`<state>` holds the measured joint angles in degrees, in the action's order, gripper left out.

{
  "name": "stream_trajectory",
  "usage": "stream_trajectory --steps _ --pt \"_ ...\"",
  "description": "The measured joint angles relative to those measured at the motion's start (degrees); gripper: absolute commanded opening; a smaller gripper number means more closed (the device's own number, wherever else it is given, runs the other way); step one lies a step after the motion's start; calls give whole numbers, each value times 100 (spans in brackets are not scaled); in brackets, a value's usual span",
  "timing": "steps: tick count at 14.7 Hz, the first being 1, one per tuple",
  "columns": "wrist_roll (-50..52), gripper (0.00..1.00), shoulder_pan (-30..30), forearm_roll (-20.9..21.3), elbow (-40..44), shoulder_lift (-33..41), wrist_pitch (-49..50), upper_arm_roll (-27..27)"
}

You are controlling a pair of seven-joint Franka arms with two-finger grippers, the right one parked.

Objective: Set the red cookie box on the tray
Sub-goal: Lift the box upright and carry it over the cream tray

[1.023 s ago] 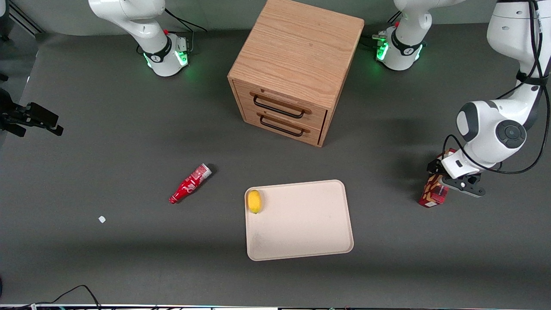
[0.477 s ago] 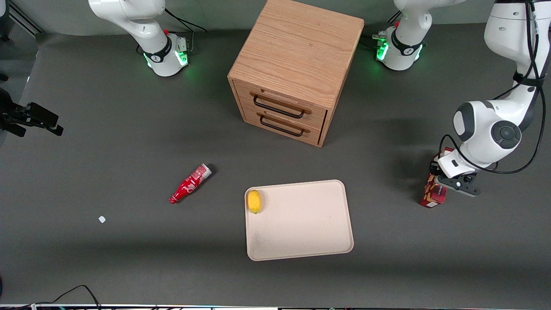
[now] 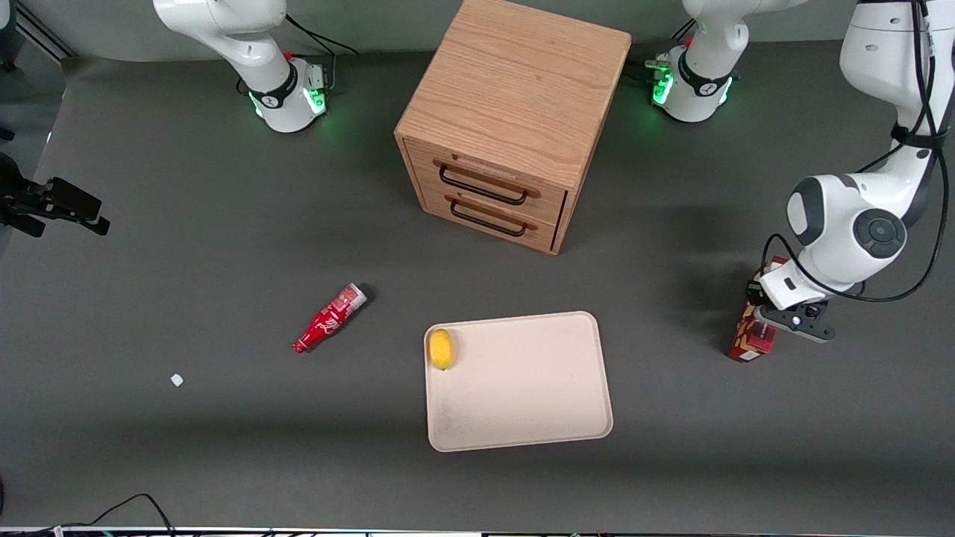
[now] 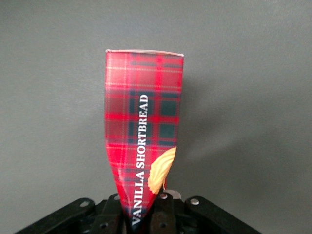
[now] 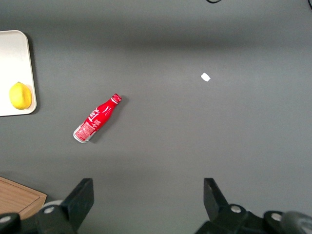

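On the desk (image 3: 186,224) there is one red cookie box (image 3: 750,337), one beige tray (image 3: 522,395), one lemon (image 3: 441,348), one red bottle (image 3: 329,318), one small white scrap (image 3: 176,380) and one wooden cabinet (image 3: 507,112) with two drawers, each with a dark handle.

The red cookie box stands near the working arm's end of the desk, well apart from the tray and not on it. The gripper (image 3: 776,317) is on the upper part of the box and holds it between its fingers. In the left wrist view the box (image 4: 144,146) shows a red tartan side with the words "VANILLA SHORTBREAD" and part of one cookie picture; its near end goes down between the black gripper parts (image 4: 158,217) and is hidden there. From the front, the arm covers much of the top half of the box — the lower end and a bit of the top are seen.

The lemon lies on the tray, in the corner nearest to the bottle. The bottle lies on its side on the desk, beside the tray toward the parked arm's end. The scrap is farther toward that end — too small to say what it is. In the right wrist view the tray (image 5: 19,48) and the cabinet (image 5: 17,197) are cut off by the frame.
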<state>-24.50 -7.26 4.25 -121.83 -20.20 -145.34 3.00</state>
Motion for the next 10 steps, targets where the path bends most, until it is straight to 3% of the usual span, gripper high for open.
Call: stream_trajectory --steps 6,10 --pt "441 0 62 -374 1177 581 2066 116" --pt "2071 0 293 -408 2475 553 3400 726"
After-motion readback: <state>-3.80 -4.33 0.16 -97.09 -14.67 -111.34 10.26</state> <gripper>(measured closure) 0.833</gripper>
